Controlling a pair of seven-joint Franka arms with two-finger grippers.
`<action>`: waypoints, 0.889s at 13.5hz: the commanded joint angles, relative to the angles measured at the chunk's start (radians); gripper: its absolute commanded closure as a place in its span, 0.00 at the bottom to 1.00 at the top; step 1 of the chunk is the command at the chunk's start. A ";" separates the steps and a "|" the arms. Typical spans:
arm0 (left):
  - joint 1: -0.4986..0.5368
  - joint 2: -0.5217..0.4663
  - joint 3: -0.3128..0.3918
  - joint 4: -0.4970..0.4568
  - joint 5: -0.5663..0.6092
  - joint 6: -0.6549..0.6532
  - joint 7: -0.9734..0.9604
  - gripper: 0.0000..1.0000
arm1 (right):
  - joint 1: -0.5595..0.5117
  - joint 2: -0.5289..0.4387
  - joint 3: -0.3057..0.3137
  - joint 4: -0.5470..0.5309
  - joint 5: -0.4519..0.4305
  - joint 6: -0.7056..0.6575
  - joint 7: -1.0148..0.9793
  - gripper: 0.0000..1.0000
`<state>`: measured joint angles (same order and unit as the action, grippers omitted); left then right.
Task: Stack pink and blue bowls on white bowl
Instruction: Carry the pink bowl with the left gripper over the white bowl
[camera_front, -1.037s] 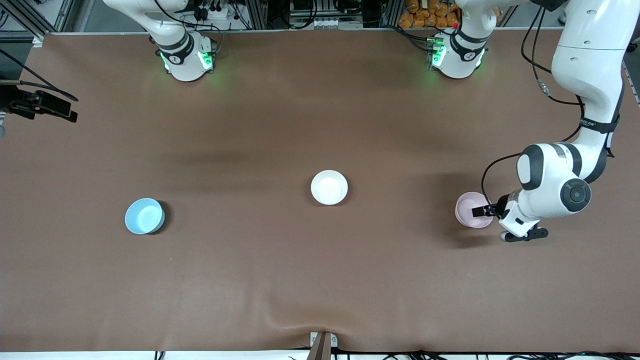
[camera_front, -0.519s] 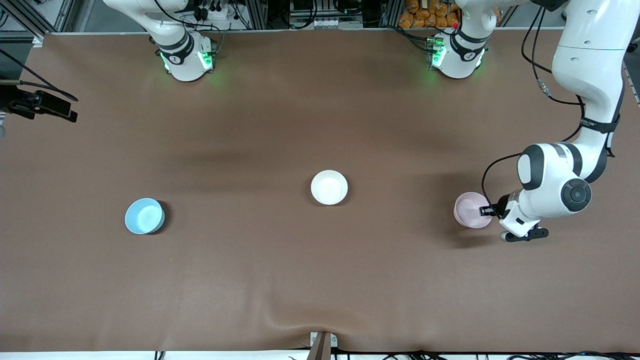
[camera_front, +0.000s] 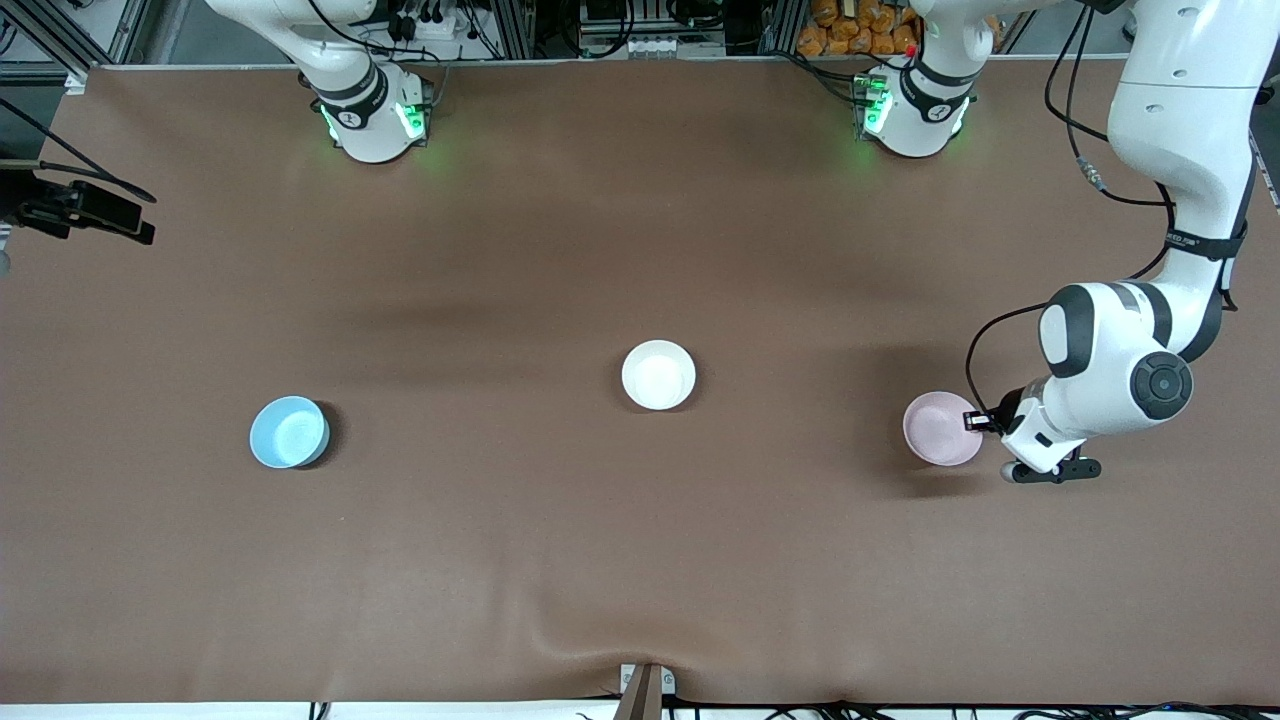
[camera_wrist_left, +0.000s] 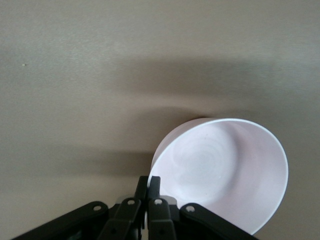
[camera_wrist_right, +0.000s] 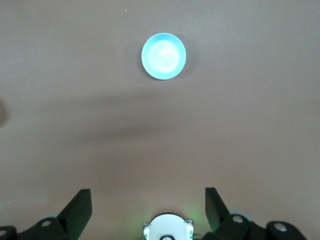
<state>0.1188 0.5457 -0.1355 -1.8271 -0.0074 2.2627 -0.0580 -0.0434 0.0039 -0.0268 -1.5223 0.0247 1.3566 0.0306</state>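
The pale pink bowl (camera_front: 941, 428) is at the left arm's end of the table. My left gripper (camera_front: 972, 421) is shut on its rim, one finger inside and one outside, as the left wrist view shows: gripper (camera_wrist_left: 148, 181), bowl (camera_wrist_left: 225, 170). The bowl is still on the table. The white bowl (camera_front: 658, 375) sits at the table's middle. The light blue bowl (camera_front: 289, 431) sits toward the right arm's end and also shows in the right wrist view (camera_wrist_right: 163, 56). My right gripper (camera_wrist_right: 148, 197) is open and empty, high over the table near its own base, at the left edge of the front view.
The brown mat (camera_front: 500, 560) has a ridge near its front edge at the middle. My black right gripper juts in at the right arm's end. The two arm bases (camera_front: 375, 115) stand along the table's back edge.
The pink bowl has shifted slightly toward the white bowl and lower in the front view, with my left gripper on its rim. The right arm has not moved.
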 joint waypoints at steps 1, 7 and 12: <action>0.045 -0.064 -0.093 -0.012 -0.077 -0.055 0.021 1.00 | -0.009 -0.013 0.002 0.001 0.007 -0.007 -0.003 0.00; 0.055 -0.087 -0.243 0.003 -0.203 -0.074 -0.043 1.00 | -0.009 -0.013 0.002 0.001 0.007 -0.007 -0.003 0.00; 0.001 -0.081 -0.305 0.026 -0.221 -0.071 -0.201 1.00 | -0.009 -0.013 0.002 0.001 0.007 -0.007 -0.003 0.00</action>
<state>0.1448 0.4705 -0.4336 -1.8152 -0.2072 2.2053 -0.2138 -0.0434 0.0038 -0.0274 -1.5223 0.0247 1.3566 0.0306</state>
